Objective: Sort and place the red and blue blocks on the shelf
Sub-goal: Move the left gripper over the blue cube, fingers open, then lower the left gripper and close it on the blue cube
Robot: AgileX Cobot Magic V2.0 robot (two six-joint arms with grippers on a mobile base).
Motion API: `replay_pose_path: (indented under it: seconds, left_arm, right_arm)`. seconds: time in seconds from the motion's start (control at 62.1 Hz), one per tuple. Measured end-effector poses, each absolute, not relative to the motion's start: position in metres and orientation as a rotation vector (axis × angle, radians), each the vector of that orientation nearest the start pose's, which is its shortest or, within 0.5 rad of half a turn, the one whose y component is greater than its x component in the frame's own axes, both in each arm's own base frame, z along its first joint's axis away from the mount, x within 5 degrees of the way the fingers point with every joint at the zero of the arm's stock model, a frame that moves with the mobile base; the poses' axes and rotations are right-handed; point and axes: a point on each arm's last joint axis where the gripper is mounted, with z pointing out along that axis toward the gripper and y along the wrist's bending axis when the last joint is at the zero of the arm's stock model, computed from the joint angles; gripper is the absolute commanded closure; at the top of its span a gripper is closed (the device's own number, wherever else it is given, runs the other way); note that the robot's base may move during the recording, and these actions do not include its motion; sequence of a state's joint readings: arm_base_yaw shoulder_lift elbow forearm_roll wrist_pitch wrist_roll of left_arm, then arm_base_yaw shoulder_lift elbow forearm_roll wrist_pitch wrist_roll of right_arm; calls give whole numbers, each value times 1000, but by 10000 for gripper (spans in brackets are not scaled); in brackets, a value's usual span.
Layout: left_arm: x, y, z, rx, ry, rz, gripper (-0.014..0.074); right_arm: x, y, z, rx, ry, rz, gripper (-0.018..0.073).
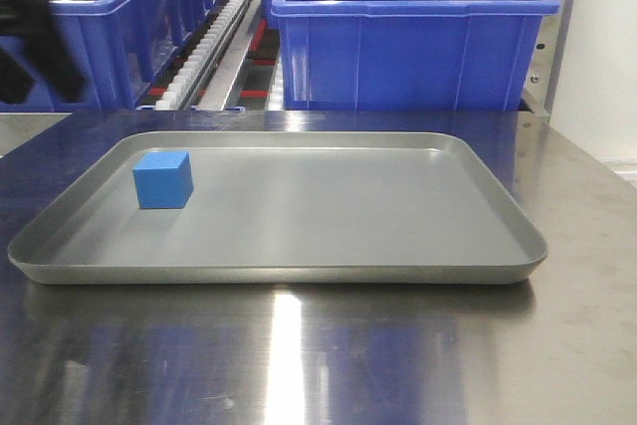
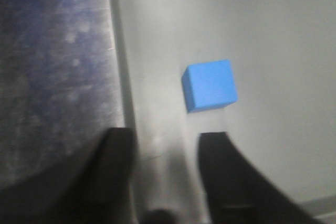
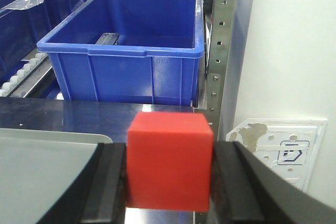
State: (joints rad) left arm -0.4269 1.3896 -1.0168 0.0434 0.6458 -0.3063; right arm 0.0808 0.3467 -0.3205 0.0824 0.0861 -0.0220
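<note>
A blue block [image 1: 163, 179] sits in the far left part of a grey metal tray [image 1: 299, 271]. In the left wrist view the block [image 2: 210, 85] lies just ahead of my left gripper [image 2: 165, 153], which is open and empty above the tray's left rim [image 2: 119, 66]. My right gripper [image 3: 169, 171] is shut on a red block [image 3: 169, 160], held above the table's right end, beside the tray's corner [image 3: 31, 161]. The left arm shows as a dark blur at the front view's top left [image 1: 35, 27]. The right gripper is out of the front view.
A large blue bin [image 1: 408, 32] stands behind the tray; it also shows in the right wrist view [image 3: 126, 51]. More blue bins [image 1: 129, 22] and a roller rail [image 1: 204, 47] are at the back left. A perforated metal upright [image 3: 218, 51] and a white wall lie at the right.
</note>
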Motion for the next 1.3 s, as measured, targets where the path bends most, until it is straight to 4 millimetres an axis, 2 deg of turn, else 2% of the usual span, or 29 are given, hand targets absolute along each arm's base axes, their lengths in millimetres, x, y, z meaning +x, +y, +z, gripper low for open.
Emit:
replay_pose_path:
  seconds: [0.064, 0.225, 0.451, 0.757, 1.304]
  left_arm:
    - [274, -125, 283, 156, 2560, -236, -34]
    - [302, -149, 273, 56, 2730, -162, -34]
    - [330, -178, 268, 65, 2793, -129, -34]
    - [335, -183, 257, 48, 2843, -102, -34]
    - [345, -188, 222, 30, 2915, -52, -34]
  right_arm:
    - [87, 8, 290, -22, 1597, 115, 511]
    - [87, 8, 290, -22, 1597, 115, 511]
    - [87, 8, 290, -22, 1597, 116, 511]
    - [87, 8, 290, -20, 1597, 117, 511]
    - [87, 8, 290, -20, 1597, 117, 511]
